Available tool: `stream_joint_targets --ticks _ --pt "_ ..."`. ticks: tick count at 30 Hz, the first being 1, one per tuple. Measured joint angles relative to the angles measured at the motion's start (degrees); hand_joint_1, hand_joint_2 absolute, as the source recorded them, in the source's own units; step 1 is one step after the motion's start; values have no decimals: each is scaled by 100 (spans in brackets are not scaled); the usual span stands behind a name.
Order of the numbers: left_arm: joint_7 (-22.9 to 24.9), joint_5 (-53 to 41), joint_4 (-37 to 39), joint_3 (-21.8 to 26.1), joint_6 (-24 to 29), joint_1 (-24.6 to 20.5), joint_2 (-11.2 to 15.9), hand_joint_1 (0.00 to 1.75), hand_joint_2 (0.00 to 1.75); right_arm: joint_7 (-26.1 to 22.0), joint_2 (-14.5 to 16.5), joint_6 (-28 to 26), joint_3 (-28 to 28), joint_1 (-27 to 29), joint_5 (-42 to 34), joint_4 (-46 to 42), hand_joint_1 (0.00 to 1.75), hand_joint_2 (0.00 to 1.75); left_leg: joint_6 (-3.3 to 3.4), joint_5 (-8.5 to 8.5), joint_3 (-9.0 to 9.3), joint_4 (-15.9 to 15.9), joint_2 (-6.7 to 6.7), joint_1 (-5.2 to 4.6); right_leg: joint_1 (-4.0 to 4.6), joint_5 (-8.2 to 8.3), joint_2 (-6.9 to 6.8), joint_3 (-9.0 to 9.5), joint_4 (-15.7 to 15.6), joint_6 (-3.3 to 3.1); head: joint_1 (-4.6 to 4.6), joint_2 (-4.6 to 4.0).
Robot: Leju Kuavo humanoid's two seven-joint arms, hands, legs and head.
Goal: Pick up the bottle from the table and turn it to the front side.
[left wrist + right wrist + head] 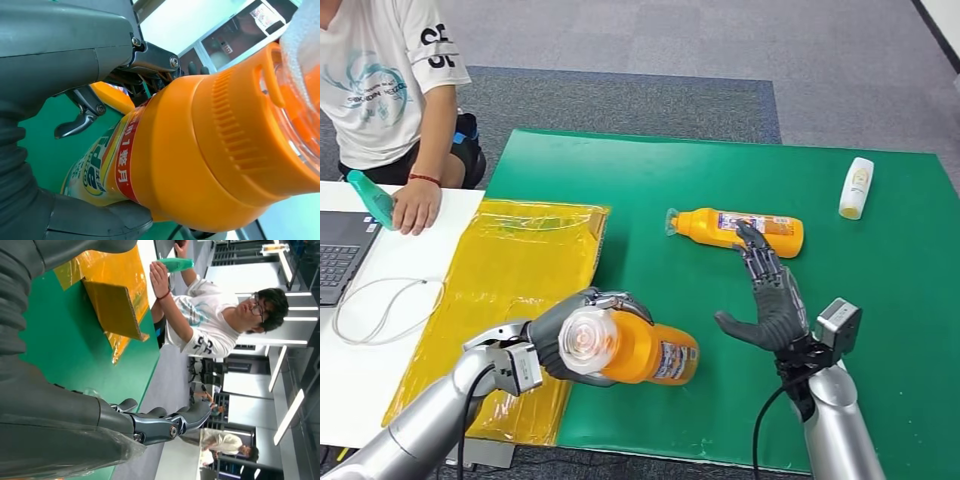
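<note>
Currently the left hand [565, 345] grasps an orange bottle [637, 348] at the near edge of the green tabletop [682, 170], fingers wrapped round its neck end, clear cap [586, 341] pointing toward the camera and the body lying roughly level, base toward the right. Whether the bottle touches the tabletop or is lifted clear cannot be told. In the left wrist view the same bottle [211, 145] sits between the grey thumb and darker fingers [81, 117], its label with red and blue print facing the palm side.

Right hand [771, 300] is released, fingers spread, holding nothing; it hovers near centre-right, fingertips [750, 238] over or touching a second orange bottle [737, 231] that lies on its side farther back, cap pointing left. Contact there cannot be told. In the right wrist view the right hand's fingers [170, 422] are extended and empty.

A small white bottle [856, 188] lies at the far right of the green tabletop, well apart from both hands. A yellow plastic sheet [512, 290] covers the left part of the tabletop, just beside the held bottle.

Far left: a person in a white t-shirt [376, 75] sits by a white desk [388, 270], hand [414, 207] on a teal object [371, 198], next to a laptop [339, 255] and a white cable [384, 310].
</note>
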Motion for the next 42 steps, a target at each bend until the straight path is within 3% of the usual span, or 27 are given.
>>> stream_joint_targets --ticks 5,9,13,17,20,26,33,38,42 --pt "593 -578 2 -106 410 -190 223 175 175 -3 0 75 -190 12 1 1 0 175 -1 1 1 0 1 0 0 1 1 -2 0 -2 0 1" --pt "1286 -893 134 -202 640 -633 620 175 175 -75 0 102 -287 38 108 32 0 175 -10 8 1 0 2 5 4 6 2 -8 4 -10 -2 1" --pt "1598 -906 220 -216 637 -1169 1011 175 175 -132 0 87 -311 74 227 104 0 175 -14 11 0 0 2 7 6 8 1 -9 10 -13 -1 1" --pt "1741 -819 221 -228 546 -1476 1234 175 175 -145 3 75 -309 85 284 170 0 175 -14 11 -1 0 2 6 5 8 2 -9 10 -13 0 1" --pt "1731 -378 219 -232 302 -1656 1415 175 175 -146 23 73 -301 71 332 253 0 175 -14 10 -3 0 4 6 6 9 5 -11 10 -13 -1 1" --pt "1600 924 185 -141 -392 -2101 2075 175 175 -162 71 -1 -202 -26 359 496 0 175 -22 15 -4 -1 10 11 11 9 10 -19 18 -18 -2 1" --pt "2320 2024 231 -501 -1290 -3162 2845 175 175 -215 97 -32 -19 -249 318 845 0 175 -31 25 -21 0 10 27 27 20 8 -35 18 -34 -3 1" --pt "2646 2442 381 -1106 -1285 -4174 3098 175 175 -248 130 -110 100 -373 322 1067 0 175 -29 27 -26 0 9 27 28 23 8 -36 18 -35 -1 1" --pt "2732 2460 452 -1526 -1171 -4650 3141 175 175 -256 169 -126 138 -391 328 1143 0 175 -29 28 -27 0 8 27 27 24 8 -37 18 -35 -2 0"
